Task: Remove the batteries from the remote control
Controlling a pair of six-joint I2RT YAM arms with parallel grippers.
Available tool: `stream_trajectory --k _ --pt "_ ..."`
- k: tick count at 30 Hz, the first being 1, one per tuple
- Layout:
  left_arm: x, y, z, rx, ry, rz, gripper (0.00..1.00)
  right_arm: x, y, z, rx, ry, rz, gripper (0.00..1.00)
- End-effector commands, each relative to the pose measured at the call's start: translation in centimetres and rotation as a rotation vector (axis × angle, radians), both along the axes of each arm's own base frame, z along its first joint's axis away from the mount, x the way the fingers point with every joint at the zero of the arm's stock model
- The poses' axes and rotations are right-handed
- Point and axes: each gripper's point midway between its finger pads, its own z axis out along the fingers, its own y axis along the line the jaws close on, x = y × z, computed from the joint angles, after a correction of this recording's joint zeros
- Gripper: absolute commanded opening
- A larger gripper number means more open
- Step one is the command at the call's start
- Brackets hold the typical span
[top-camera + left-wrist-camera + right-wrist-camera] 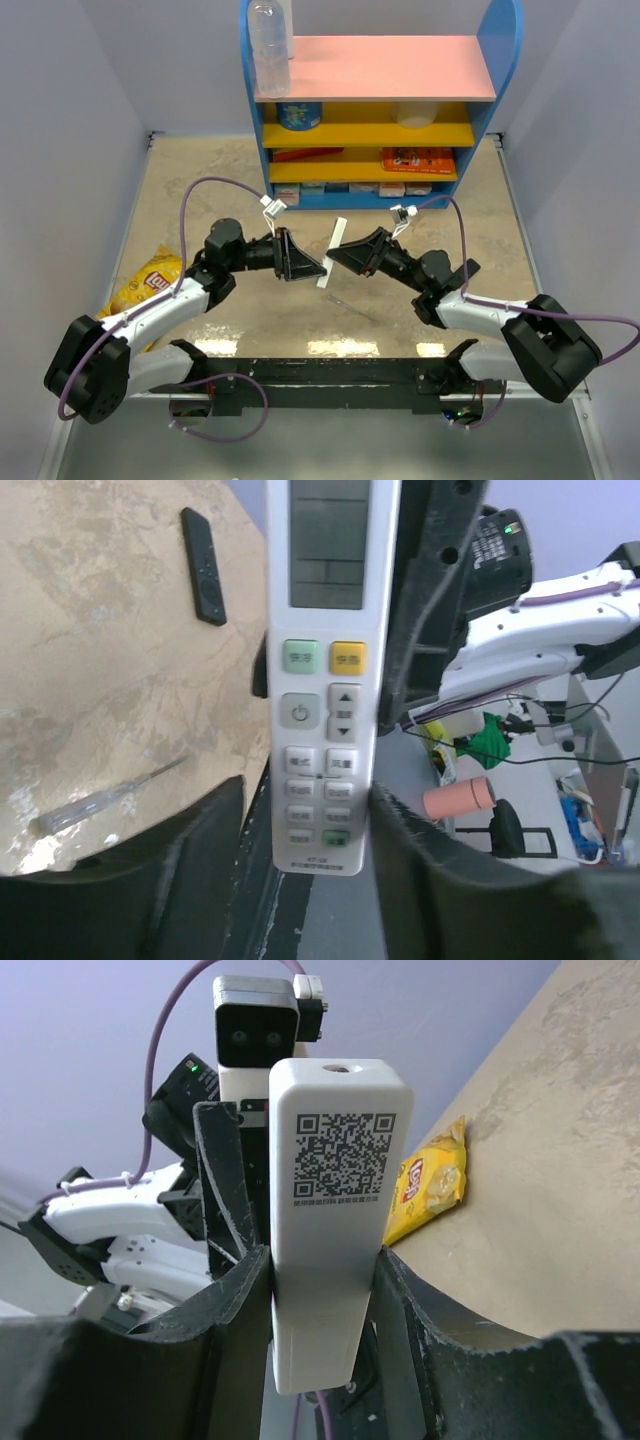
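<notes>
- The remote control is held off the table, between the two arms, just near of the shelf.
- Its long axis runs far to near in the top view, with the far end leaning slightly right.
- The button face is turned left toward the left arm. The back, with the QR label, is turned right toward the right arm.
- Right pincer: closed on the remote control, both fingers pressed against its long edges.
- Left pincer: straddles the button end. One finger touches an edge and the other looks slightly off it, so I cannot tell whether it grips.
- No batteries are in view in any camera (presumably they are inside, behind the back shell).
- Judgement: the battery cover should be on the back, which lies directly ahead of the right pincer. The right arm is therefore nearer to it, but it is also the arm carrying the load.
- Judgement: the left pincer would need a firm hold before the right one lets go to work the cover along the long axis.
- Also on the table: a black remote, a thin grey stick and a chip bag, all well apart from the pincers.
</notes>
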Motion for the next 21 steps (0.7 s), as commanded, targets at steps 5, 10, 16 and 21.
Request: stream_trajectory --k 5,10,16,21 --pt "2.8 1.5 -0.4 0.174 -0.041 0.174 0.73 -0.3 0.4 0.5 -0.104 -0.13 0.012 0.11" --pt "5.0 2.9 1.3 0.272 -0.058 0.312 0.76 0.6 0.9 -2.2 -0.265 -0.093 0.009 0.09" --pt "8.1 2.5 2.8 0.348 -0.095 0.368 0.76 2.0 1.1 -4.0 -0.393 -0.059 -0.043 0.08" --pt "10.2 0.8 2.2 0.428 -0.089 0.378 0.76 2.6 1.5 -4.7 -0.431 -0.027 -0.074 0.06"
